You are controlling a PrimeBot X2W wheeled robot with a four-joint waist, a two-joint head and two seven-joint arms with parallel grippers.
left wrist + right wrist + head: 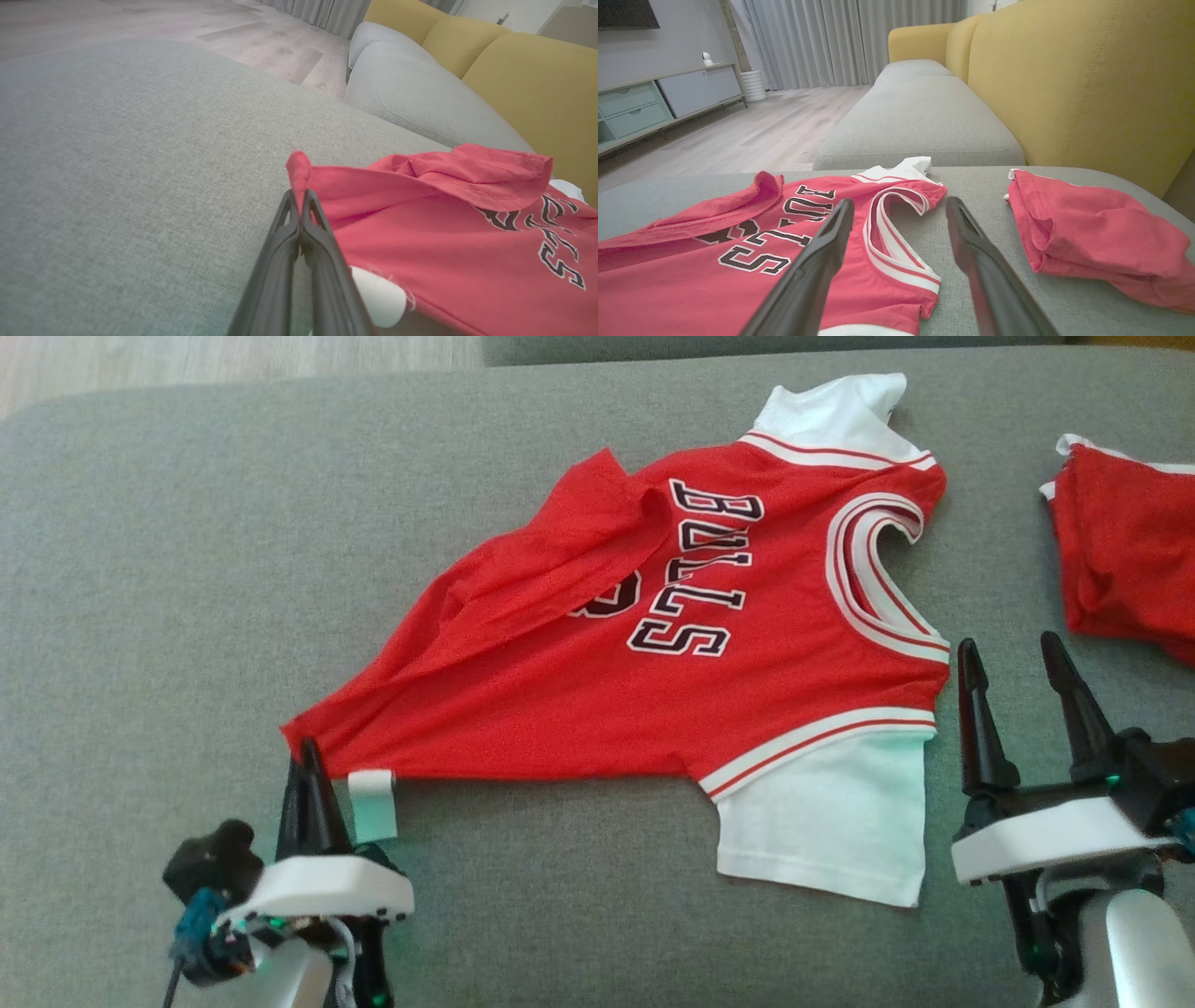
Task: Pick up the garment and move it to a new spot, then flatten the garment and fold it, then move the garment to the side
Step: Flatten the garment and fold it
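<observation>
A red jersey [653, 644] with white sleeves and black "BULLS" lettering lies spread on the grey cushion [168, 569], its far hem folded over. My left gripper [306, 756] is shut on the jersey's bottom corner; in the left wrist view the pinched red corner [299, 170] sticks out past the closed fingertips [299, 198]. A white tag [373, 803] hangs beside it. My right gripper [1013, 649] stands open just right of the jersey's collar [896, 233], holding nothing, its fingers [822, 261] over bare cushion.
A second red garment [1130, 560] lies crumpled at the cushion's right edge, close to my right gripper. Yellow sofa backrests [1064, 79] rise behind, another grey seat cushion [920, 112] lies beyond, and wooden floor [738, 130] borders the cushion's far side.
</observation>
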